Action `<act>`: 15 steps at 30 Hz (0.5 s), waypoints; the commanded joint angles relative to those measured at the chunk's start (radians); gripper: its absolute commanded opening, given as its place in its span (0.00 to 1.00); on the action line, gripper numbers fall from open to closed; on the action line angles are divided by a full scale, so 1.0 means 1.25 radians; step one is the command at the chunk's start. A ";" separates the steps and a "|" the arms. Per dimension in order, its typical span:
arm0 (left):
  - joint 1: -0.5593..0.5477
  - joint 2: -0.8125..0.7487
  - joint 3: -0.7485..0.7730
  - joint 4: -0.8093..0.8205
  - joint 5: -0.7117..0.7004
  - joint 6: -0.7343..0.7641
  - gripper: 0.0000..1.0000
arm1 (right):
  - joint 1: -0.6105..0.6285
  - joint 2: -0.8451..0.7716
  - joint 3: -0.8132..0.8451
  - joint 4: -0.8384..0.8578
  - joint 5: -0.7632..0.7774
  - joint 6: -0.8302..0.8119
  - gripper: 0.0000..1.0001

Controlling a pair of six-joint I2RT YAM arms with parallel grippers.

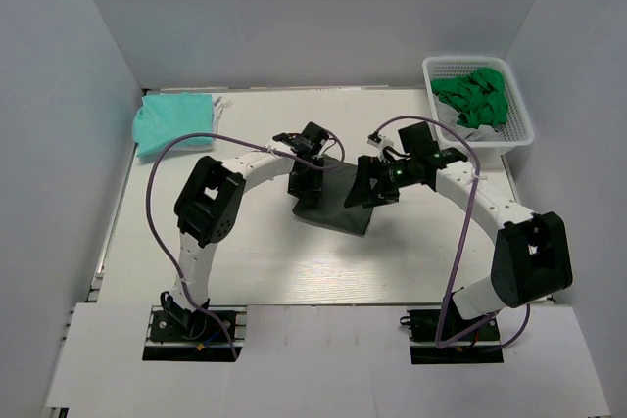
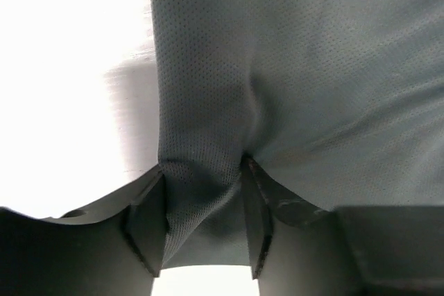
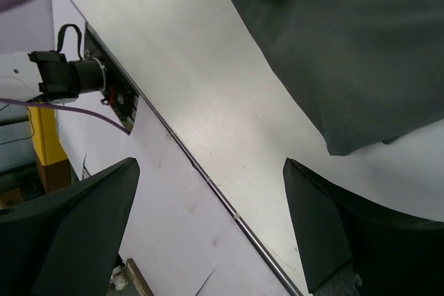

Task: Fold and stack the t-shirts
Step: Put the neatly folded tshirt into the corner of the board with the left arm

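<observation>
A folded dark grey-green t-shirt [image 1: 338, 205] lies on the white table near the middle. My left gripper [image 1: 306, 183] points down on its left edge. In the left wrist view a bunched fold of that t-shirt [image 2: 312, 67] fills the gap of the left gripper [image 2: 203, 168], touching both fingers. My right gripper [image 1: 372, 188] hovers at the shirt's right side, wide open with nothing in it; its wrist view shows the gripper [image 3: 211, 164] over bare table, the dark shirt [image 3: 347, 46] beyond it. A light mint-teal t-shirt [image 1: 174, 119] lies folded at the back left.
A white mesh basket [image 1: 519, 134] at the back right holds a crumpled bright green t-shirt [image 1: 475, 95] and some pale cloth [image 1: 480, 132]. Grey walls close in three sides. The table's front edge [image 3: 208, 178] shows in the right wrist view.
</observation>
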 commanded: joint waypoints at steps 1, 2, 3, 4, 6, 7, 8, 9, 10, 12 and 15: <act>-0.013 0.166 -0.079 0.003 0.017 -0.007 0.52 | -0.012 0.000 0.022 -0.047 0.017 -0.033 0.90; -0.013 0.176 -0.080 0.004 0.028 -0.007 0.48 | -0.014 -0.002 0.023 -0.049 0.017 -0.041 0.90; -0.013 0.176 -0.087 0.016 0.035 -0.007 0.43 | -0.017 -0.002 0.023 -0.060 0.022 -0.043 0.90; -0.013 0.185 -0.087 0.016 0.035 -0.007 0.33 | -0.019 -0.003 0.023 -0.060 0.024 -0.046 0.90; -0.013 0.193 -0.087 0.016 0.045 -0.007 0.21 | -0.024 -0.005 0.022 -0.067 0.024 -0.056 0.90; -0.013 0.193 -0.087 0.016 0.045 -0.007 0.16 | -0.027 -0.004 0.022 -0.071 0.024 -0.057 0.90; -0.013 0.193 -0.080 0.016 0.056 -0.007 0.05 | -0.028 -0.005 0.022 -0.071 0.024 -0.063 0.90; -0.013 0.193 -0.080 0.016 0.056 -0.007 0.00 | -0.033 -0.003 0.024 -0.074 0.023 -0.068 0.90; -0.003 0.193 -0.058 0.008 0.056 -0.007 0.00 | -0.034 -0.004 0.026 -0.074 0.022 -0.071 0.90; 0.004 0.171 -0.037 -0.012 0.016 0.001 0.00 | -0.037 -0.002 0.030 -0.074 0.020 -0.073 0.90; 0.004 0.118 0.023 -0.055 -0.099 0.035 0.00 | -0.041 -0.017 0.026 -0.056 0.023 -0.068 0.90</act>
